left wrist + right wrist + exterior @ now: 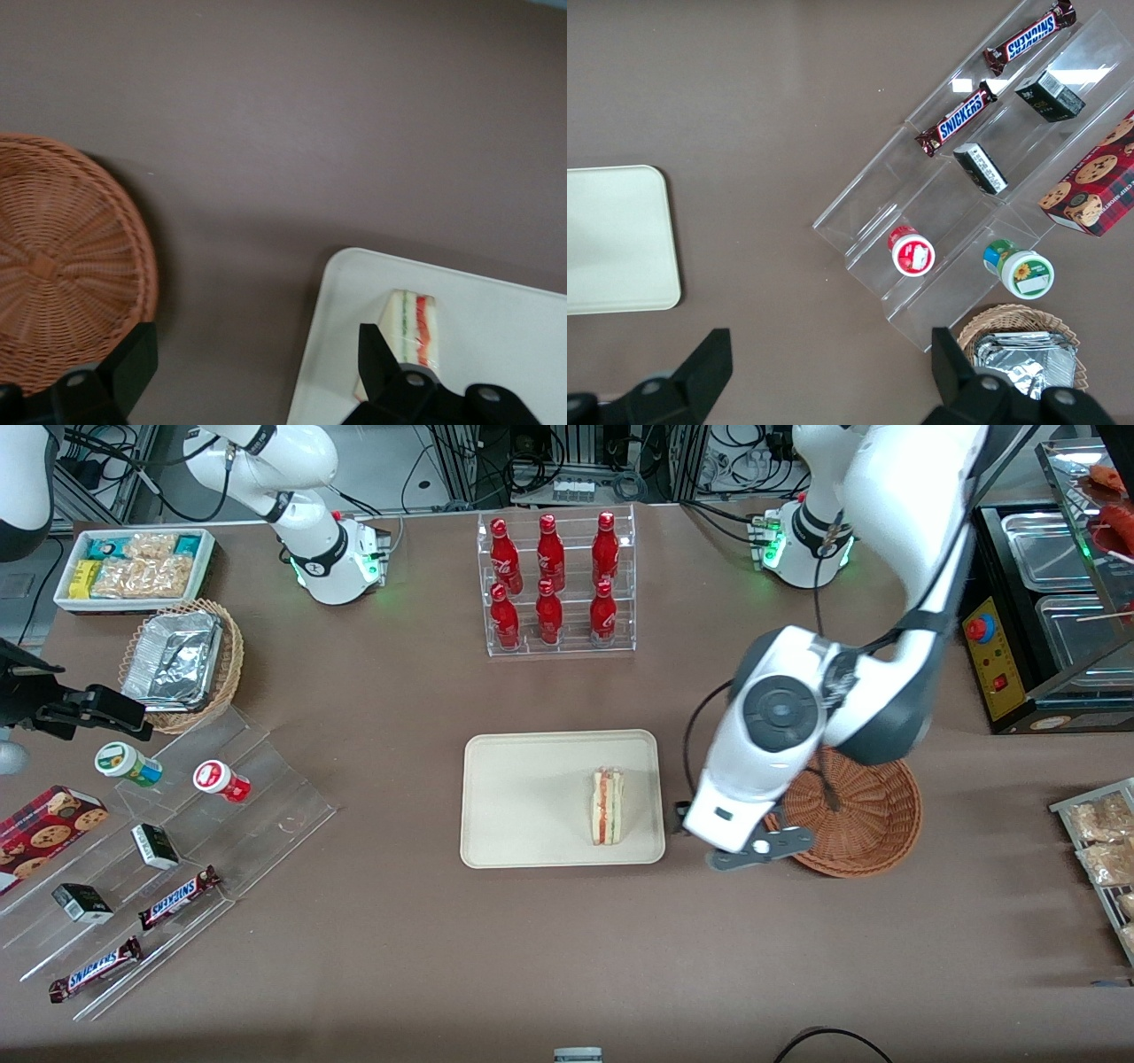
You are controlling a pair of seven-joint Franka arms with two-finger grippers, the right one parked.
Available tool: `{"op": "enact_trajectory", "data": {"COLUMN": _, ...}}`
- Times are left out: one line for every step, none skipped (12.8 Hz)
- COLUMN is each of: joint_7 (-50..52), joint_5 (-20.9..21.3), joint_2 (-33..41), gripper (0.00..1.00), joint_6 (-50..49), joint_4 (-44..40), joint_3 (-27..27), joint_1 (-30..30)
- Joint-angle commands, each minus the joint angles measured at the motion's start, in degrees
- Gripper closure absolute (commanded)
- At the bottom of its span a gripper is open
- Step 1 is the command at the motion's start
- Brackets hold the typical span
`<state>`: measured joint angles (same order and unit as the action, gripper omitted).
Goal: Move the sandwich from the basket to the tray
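gripper (257,372): one, jaws spread wide and holding nothing; it hangs above the bare brown table (567,957), over the strip between tray and basket. one finger (124,363) shows over the basket's rim, the other over the tray's edge near the sandwich.

sandwich (608,806): one, triangular, white bread with red and green layers; lies on the tray close to the end nearest the basket, apart from the rim.

tray (523,797): one, cream, rectangular, rounded corners; most of its surface is bare apart from the sandwich.

basket (864,819): one, round, reddish-brown wicker, nothing in it; near the tray, a band of table between them, partly covered by the arm in the front view.

bottles (549,580): six, red, in a clear rack (558,642), farther from the front camera than the tray, well apart from it.

toward the parked arm's end: clear stepped stand (177,850) with two round tubs, two small dark boxes and two chocolate bars; one cookie box (44,833); one lighter basket of foil containers (177,660); one white bin of snacks (133,567).

open table lies between tray and front camera.
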<state>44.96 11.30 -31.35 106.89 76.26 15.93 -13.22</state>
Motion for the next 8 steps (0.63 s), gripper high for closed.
{"op": "enact_trajectory", "data": {"joint_7": -4.4, "joint_5": -2.8, "joint_2": 4.3, "gripper": 0.00, "joint_6": -4.3, "joint_4": 1.5, "joint_3": 0.4, "joint_1": 4.5}}
{"op": "enact_trajectory", "data": {"joint_7": -7.2, "joint_5": -2.9, "joint_2": 5.8, "gripper": 0.00, "joint_6": -6.4, "joint_4": 1.5, "joint_3": 0.5, "joint_1": 6.4}}
{"op": "enact_trajectory", "data": {"joint_7": -8.6, "joint_5": -3.4, "joint_2": 7.0, "gripper": 0.00, "joint_6": -8.2, "joint_4": 1.4, "joint_3": 0.5, "joint_1": 7.7}}
{"op": "enact_trajectory", "data": {"joint_7": -11.1, "joint_5": -4.0, "joint_2": 8.7, "gripper": 0.00, "joint_6": -10.0, "joint_4": 1.5, "joint_3": 0.4, "joint_1": 8.6}}
{"op": "enact_trajectory", "data": {"joint_7": -13.7, "joint_5": -4.0, "joint_2": 9.8, "gripper": 0.00, "joint_6": -12.3, "joint_4": 1.6, "joint_3": 0.3, "joint_1": 9.7}}
{"op": "enact_trajectory", "data": {"joint_7": -16.8, "joint_5": -4.0, "joint_2": 12.2, "gripper": 0.00, "joint_6": -13.4, "joint_4": 3.1, "joint_3": 0.1, "joint_1": 10.1}}
{"op": "enact_trajectory", "data": {"joint_7": -19.2, "joint_5": -4.1, "joint_2": 15.1, "gripper": 0.00, "joint_6": -13.5, "joint_4": 5.2, "joint_3": -1.6, "joint_1": 10.5}}
{"op": "enact_trajectory", "data": {"joint_7": -21.9, "joint_5": -5.1, "joint_2": 18.0, "gripper": 0.00, "joint_6": -14.0, "joint_4": 7.7, "joint_3": -3.5, "joint_1": 10.5}}
